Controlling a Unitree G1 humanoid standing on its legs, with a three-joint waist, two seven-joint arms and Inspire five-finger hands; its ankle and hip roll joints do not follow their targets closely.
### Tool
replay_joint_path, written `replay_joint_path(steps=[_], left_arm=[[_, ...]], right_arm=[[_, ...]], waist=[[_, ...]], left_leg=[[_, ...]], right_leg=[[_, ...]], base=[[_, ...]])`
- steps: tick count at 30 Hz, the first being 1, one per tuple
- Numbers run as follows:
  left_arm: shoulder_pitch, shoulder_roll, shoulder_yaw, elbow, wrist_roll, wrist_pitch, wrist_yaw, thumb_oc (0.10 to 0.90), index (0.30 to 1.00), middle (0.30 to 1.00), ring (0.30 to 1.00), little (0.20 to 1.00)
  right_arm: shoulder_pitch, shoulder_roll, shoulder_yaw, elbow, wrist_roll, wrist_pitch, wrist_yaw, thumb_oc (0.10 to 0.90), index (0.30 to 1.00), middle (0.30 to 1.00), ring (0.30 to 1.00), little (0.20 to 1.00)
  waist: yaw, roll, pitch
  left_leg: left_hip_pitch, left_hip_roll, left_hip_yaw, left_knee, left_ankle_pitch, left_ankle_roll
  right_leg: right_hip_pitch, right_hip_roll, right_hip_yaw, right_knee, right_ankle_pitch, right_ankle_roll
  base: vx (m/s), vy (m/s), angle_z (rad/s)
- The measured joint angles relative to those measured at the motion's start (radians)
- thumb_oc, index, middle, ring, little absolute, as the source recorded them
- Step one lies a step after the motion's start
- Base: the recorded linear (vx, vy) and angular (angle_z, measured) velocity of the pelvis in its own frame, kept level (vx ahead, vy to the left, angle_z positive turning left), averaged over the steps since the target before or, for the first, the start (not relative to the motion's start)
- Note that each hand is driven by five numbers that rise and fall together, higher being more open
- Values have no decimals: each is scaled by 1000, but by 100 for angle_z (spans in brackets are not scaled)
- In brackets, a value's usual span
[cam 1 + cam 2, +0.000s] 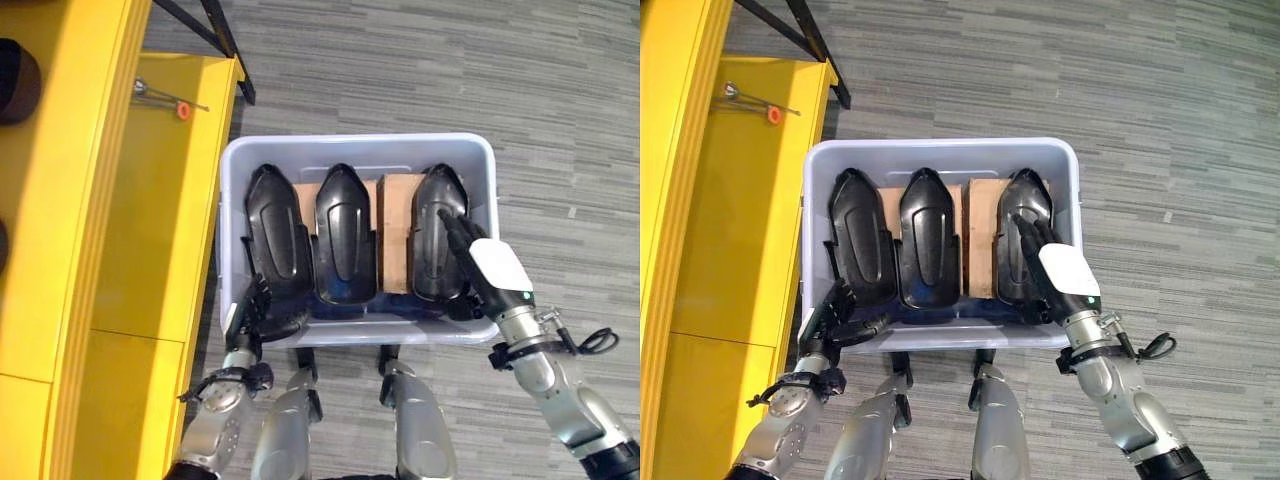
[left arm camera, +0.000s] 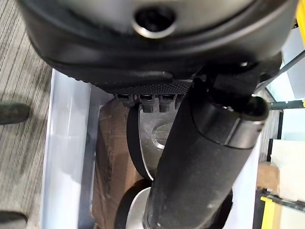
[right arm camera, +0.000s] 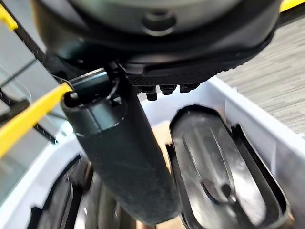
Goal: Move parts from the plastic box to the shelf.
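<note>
The pale plastic box (image 1: 350, 143) stands on the floor side of the yellow shelf (image 1: 70, 200). Three black moulded parts stand in it side by side: left (image 1: 275, 235), middle (image 1: 345, 235) and right (image 1: 432, 235), with cardboard (image 1: 395, 230) between them. My right hand (image 1: 495, 265) reaches over the box's near right corner, open, its straight fingers above the right part (image 3: 224, 176). My left hand (image 1: 250, 318) is at the near left corner by the left part, fingers relaxed and holding nothing. The left wrist view looks past the thumb (image 2: 200, 167) at a part (image 2: 147, 138).
The shelf's lower yellow surface (image 1: 170, 200) lies just left of the box and carries a thin tool with an orange tip (image 1: 182, 110). A dark round object (image 1: 15, 80) sits on the upper level. Black frame legs (image 1: 225, 40) stand behind the shelf. Grey carpet surrounds the box.
</note>
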State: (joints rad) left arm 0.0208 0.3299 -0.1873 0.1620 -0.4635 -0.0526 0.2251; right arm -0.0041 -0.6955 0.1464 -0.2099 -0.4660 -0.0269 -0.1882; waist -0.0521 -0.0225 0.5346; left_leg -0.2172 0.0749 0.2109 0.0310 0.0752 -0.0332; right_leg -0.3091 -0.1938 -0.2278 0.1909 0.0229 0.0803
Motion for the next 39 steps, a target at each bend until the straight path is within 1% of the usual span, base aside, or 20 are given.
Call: replay_joint_path(steps=[5,6,7,9,15,17,20,24,28,35,39], left_arm=[[3,1,3,-6,0,1,8,900,1000,1000,1000,1000],[3,1,4,-11,0,1,11,900,1000,1000,1000,1000],[4,1,7,-14,0,1,11,900,1000,1000,1000,1000],[4,3,7,-17,1,1,15,900,1000,1000,1000,1000],[3,3,6,-20,1,0,34,900,1000,1000,1000,1000],[3,3,6,-20,1,0,34,900,1000,1000,1000,1000],[2,4,3,-22,1,0,47,900,1000,1000,1000,1000],[2,4,3,-23,2,-1,49,900,1000,1000,1000,1000],[1,5,3,-24,2,-13,50,900,1000,1000,1000,1000],[-3,10,1,-38,7,-25,54,900,1000,1000,1000,1000],[-3,11,1,-48,7,-39,56,900,1000,1000,1000,1000]], right_arm=[[9,-14,-21,-61,50,-32,-1,900,1000,1000,1000,1000],[19,-16,-20,-62,78,-38,-1,900,1000,1000,1000,1000],[24,-16,-20,-63,78,-38,-1,900,1000,1000,1000,1000],[26,-16,3,-64,117,-40,5,900,1000,1000,1000,1000],[22,9,56,-44,135,-38,8,900,1000,1000,1000,1000],[24,9,61,-40,134,-37,9,900,1000,1000,1000,1000],[0,10,79,20,120,-28,8,900,1000,1000,1000,1000],[1,12,80,28,109,-12,8,900,1000,1000,1000,1000],[-8,13,80,33,55,-5,-1,900,1000,1000,1000,1000],[-40,16,72,100,-6,13,-62,900,1000,1000,1000,1000],[-36,22,56,107,-6,33,-84,900,1000,1000,1000,1000]], waist=[[-3,-9,3],[-4,-17,5],[-2,-21,5],[-2,-25,5],[-1,-28,6],[0,-28,6],[1,-30,7],[0,-30,7],[0,-30,7],[1,-28,7],[1,-25,7]], left_leg=[[0,2,1,0,0,0],[0,4,2,1,0,0],[-2,5,2,1,0,0],[-8,5,4,1,0,0],[-11,6,5,0,0,0],[-11,6,5,1,0,0],[-12,6,5,1,0,0],[-15,6,5,1,0,0],[-29,6,3,7,0,0],[-68,6,5,24,0,0],[-96,6,8,36,0,1]], right_leg=[[0,2,1,0,1,-1],[-1,4,2,-1,1,-2],[-2,5,2,-1,1,-2],[-9,6,3,-1,2,-2],[-14,7,5,0,2,-3],[-14,7,4,0,2,-3],[-14,7,4,0,2,-3],[-17,7,4,-1,2,-3],[-28,6,3,3,2,-3],[-70,2,10,21,3,-4],[-102,-1,16,35,3,-4]], base=[[-3,1,-1],[0,0,0],[0,0,0],[0,0,0],[0,0,0],[0,0,0],[0,0,0],[0,0,0],[0,0,0],[0,0,0],[0,0,0]])
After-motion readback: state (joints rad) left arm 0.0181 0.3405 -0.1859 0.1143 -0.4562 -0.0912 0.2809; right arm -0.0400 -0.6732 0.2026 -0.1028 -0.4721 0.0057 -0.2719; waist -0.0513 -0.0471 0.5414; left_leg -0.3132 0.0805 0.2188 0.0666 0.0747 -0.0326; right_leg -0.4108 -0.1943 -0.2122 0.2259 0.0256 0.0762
